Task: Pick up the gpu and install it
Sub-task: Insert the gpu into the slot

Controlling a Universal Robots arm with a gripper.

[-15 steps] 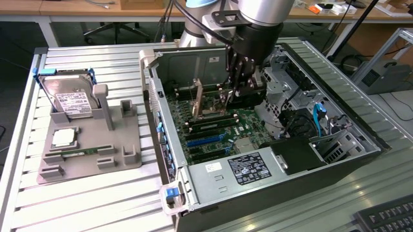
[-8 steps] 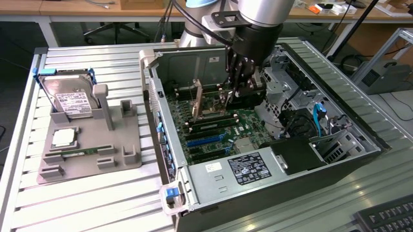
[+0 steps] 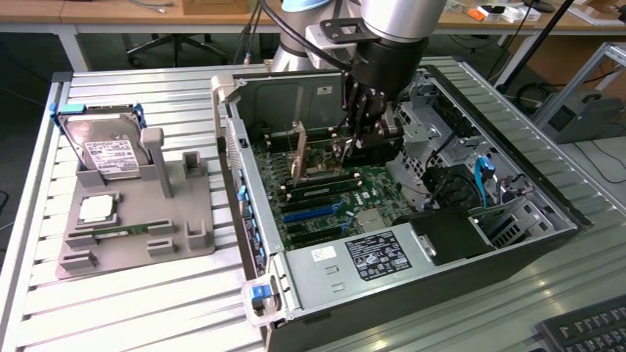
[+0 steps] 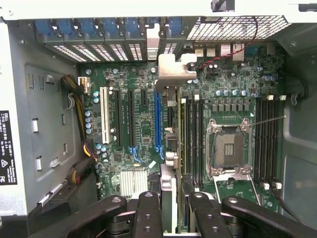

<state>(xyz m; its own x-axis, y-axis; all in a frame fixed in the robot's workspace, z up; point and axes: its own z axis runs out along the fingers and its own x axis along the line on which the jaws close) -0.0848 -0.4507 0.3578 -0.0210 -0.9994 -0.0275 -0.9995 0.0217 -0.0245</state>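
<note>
My gripper (image 3: 352, 143) reaches down into the open computer case (image 3: 230, 147) and is shut on the gpu (image 3: 328, 167), which hangs on edge over the motherboard (image 3: 328, 198). In the wrist view the gpu (image 4: 168, 148) is edge-on. It runs from between the black fingers (image 4: 148, 213) of my gripper (image 4: 173, 201) up to its silvery bracket (image 4: 171, 69), which is near the rear slot openings (image 4: 119, 49). The card lies along and just beside the long blue slot (image 4: 158, 119). I cannot tell whether its lower edge touches the slot.
A grey holder tray (image 3: 181, 235) at the exterior view's left carries a hard drive (image 3: 108, 150), a processor chip (image 3: 96, 209) and a green memory stick (image 3: 117, 233). Inside the case are the power supply (image 3: 367, 257), drive cages (image 3: 440, 125) and an open processor socket (image 4: 228, 148). A keyboard (image 3: 587, 330) lies nearby.
</note>
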